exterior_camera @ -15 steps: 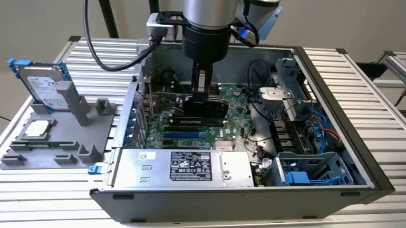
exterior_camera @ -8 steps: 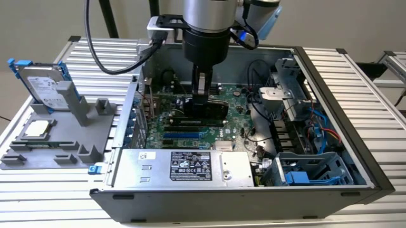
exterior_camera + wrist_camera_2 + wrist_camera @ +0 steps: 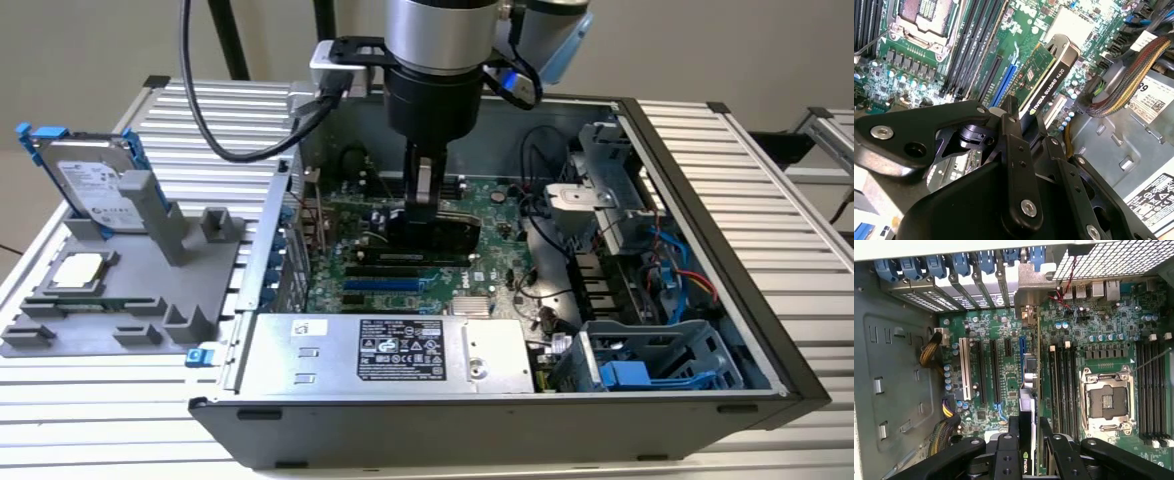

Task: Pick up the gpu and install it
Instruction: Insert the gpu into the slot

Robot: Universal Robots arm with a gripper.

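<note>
The gpu (image 3: 450,236), a thin green card with a black cooler, stands on edge inside the open computer case over the motherboard (image 3: 501,250). My gripper (image 3: 422,212) reaches down from above and is shut on its upper edge. In the second wrist view the gpu (image 3: 1046,75) rises beside a blue slot (image 3: 1006,80), with a black finger (image 3: 1015,150) on each side of it. In the first wrist view the gpu (image 3: 1029,390) shows edge-on, running from my gripper (image 3: 1029,432) to its silver bracket (image 3: 1026,315) at the case's rear openings. Whether it sits in the slot I cannot tell.
The case wall (image 3: 694,190) surrounds the work area. A power supply (image 3: 387,350) and blue drive cage (image 3: 654,365) sit along the front. Bundled cables (image 3: 1124,75) hang near the card. An empty processor socket (image 3: 1106,400) lies beside it. A hard drive (image 3: 94,180) stands on a grey fixture (image 3: 120,300).
</note>
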